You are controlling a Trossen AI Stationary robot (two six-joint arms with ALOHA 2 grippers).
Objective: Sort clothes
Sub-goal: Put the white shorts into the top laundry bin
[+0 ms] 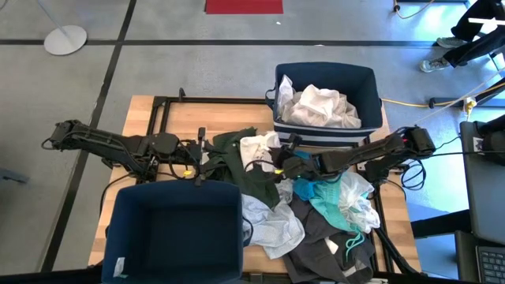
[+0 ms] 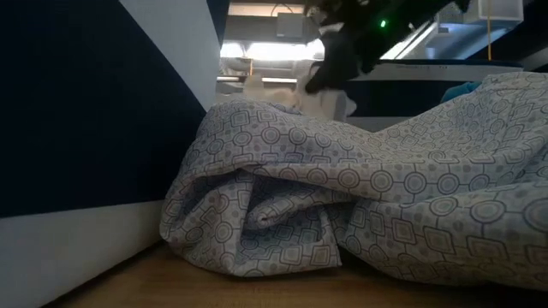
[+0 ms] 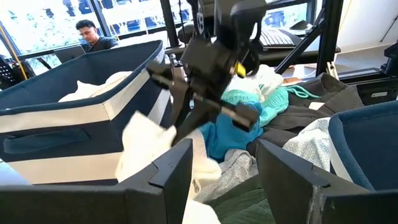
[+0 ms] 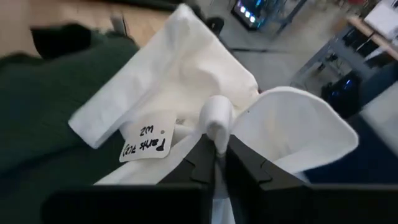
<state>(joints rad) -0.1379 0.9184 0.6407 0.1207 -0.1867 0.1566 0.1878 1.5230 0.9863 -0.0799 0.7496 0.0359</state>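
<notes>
Clothes lie heaped across the middle and right of the bench [image 1: 150,110]. Nearest us in the low view we see a pale patterned garment [image 2: 360,214] bunched against the near navy bin [image 1: 173,233], which sits at the bench's front left. Beside it a dark grey garment [image 1: 327,252] spreads at the front edge, with a teal garment [image 1: 331,201] above it and a dark olive green garment [image 1: 245,162] in the middle. We find the right gripper [image 4: 216,163] over the pile's centre, its fingers pinched tight on a fold of a white garment [image 4: 186,68] carrying a handwritten tag [image 4: 146,144]. The left gripper [image 1: 199,162] hangs just left of the pile, fingers partly open, holding nothing. Farther back, the striped navy bin [image 1: 371,87] holds white clothes [image 1: 319,106].
</notes>
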